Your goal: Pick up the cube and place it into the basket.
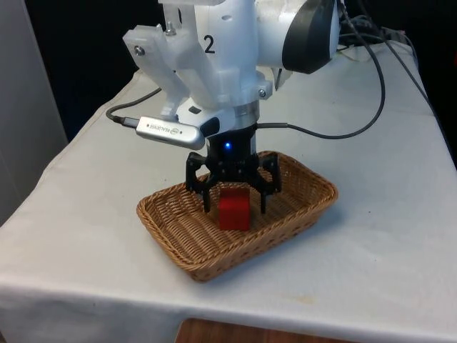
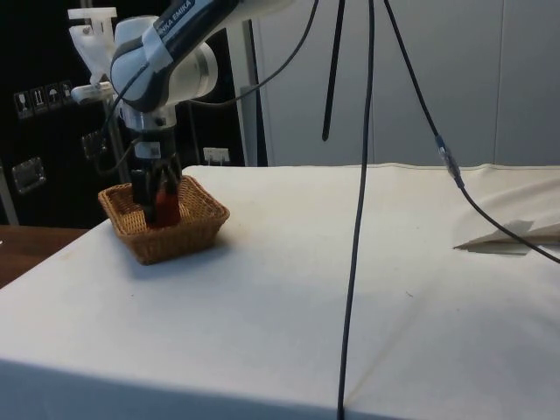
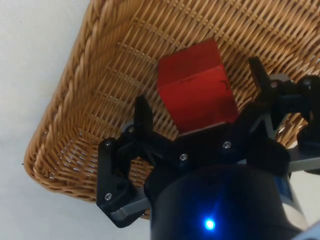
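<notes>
The red cube (image 1: 234, 212) rests on the floor of the wicker basket (image 1: 191, 266), near its middle. My gripper (image 1: 235, 206) reaches down into the basket with its fingers straddling the cube. In the wrist view the cube (image 3: 196, 85) lies between the two black fingers (image 3: 142, 114), with a small gap on each side, so the gripper (image 3: 200, 94) is open. From the side, the gripper (image 2: 158, 198) stands over the cube (image 2: 167, 211) inside the basket (image 2: 179, 242).
The basket sits close to the table's front edge in the front view. A black cable (image 1: 371, 107) loops over the cloth behind the arm. In the side view a hanging cable (image 2: 357, 227) crosses the foreground, and a fold of cloth (image 2: 507, 236) lies at the right.
</notes>
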